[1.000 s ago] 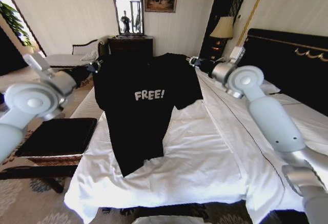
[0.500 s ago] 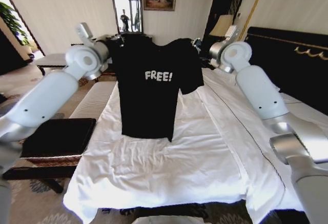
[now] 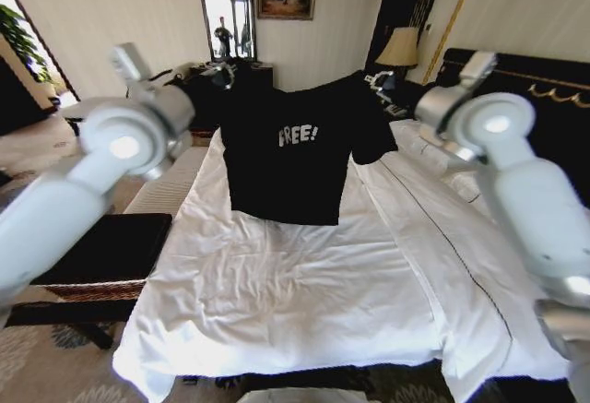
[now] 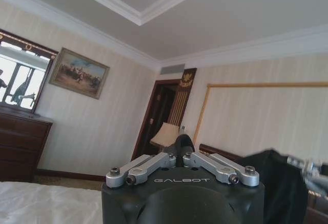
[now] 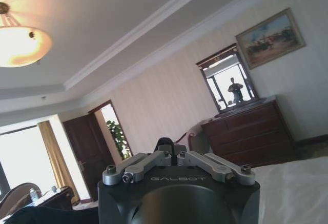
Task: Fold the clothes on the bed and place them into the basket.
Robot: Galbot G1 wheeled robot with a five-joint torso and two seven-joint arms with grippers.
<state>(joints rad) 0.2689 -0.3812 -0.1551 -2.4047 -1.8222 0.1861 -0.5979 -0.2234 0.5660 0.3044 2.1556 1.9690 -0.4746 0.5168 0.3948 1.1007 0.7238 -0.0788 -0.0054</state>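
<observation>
The black T-shirt (image 3: 293,168) with white "FREE!" lettering hangs spread out over the far part of the white bed (image 3: 304,302). My left gripper (image 3: 221,73) is shut on one shoulder and my right gripper (image 3: 376,78) is shut on the other. Its hem reaches down to the duvet; I cannot tell if it touches. In the left wrist view the left gripper (image 4: 182,144) points across the room, with black fabric (image 4: 277,183) beside it. In the right wrist view black cloth (image 5: 46,215) shows below the right gripper (image 5: 166,144). The basket (image 3: 92,288), wicker-sided with a black top, stands on a dark wooden bench left of the bed.
A pale striped bench (image 3: 171,182) runs along the bed's left side beyond the basket. The black headboard (image 3: 544,99) is at the right, with a lamp (image 3: 401,48) beside it. A dark dresser with a mirror (image 3: 230,11) stands at the far wall.
Both arms have reached farther out over the bed, carrying the shirt away from me toward the far wall. Its hem now hangs farther up the duvet.
</observation>
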